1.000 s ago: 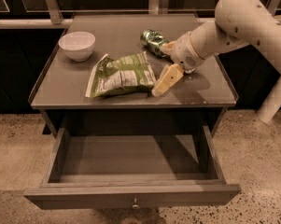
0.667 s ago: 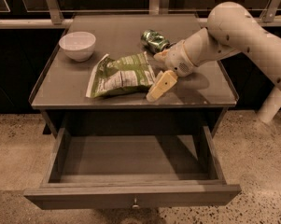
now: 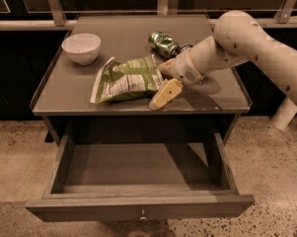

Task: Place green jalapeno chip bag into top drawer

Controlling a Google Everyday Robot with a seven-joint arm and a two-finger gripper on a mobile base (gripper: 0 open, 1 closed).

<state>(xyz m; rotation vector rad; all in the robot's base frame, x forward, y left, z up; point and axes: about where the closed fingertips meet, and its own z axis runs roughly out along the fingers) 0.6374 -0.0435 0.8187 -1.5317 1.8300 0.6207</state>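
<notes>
Starting nearest with the top drawer [image 3: 89, 209], pulled fully out under the desk [image 3: 212, 100], knob [image 3: 143, 214] facing forward, mouth gaping for a drop from above. Moving up to the desk's front edge and finding the claw [image 3: 163, 83], down low at the right end of the green jalapeno chip bag [image 3: 126, 80]. Spread wide, one pale finger slanting down by the front edge, the other up against the bag's right edge, gripping nothing yet. Probably lining up a pinch on that edge, the likeliest way into something so flat. Lying flat mid-desk, that bag, white label panel up, not in the drawer yet. Further back, a crushed green can [image 3: 164, 44] just behind the claw, near the wrist, worth steering around. Farthest left, a white bowl [image 3: 81, 48], well apart from all this.
</notes>
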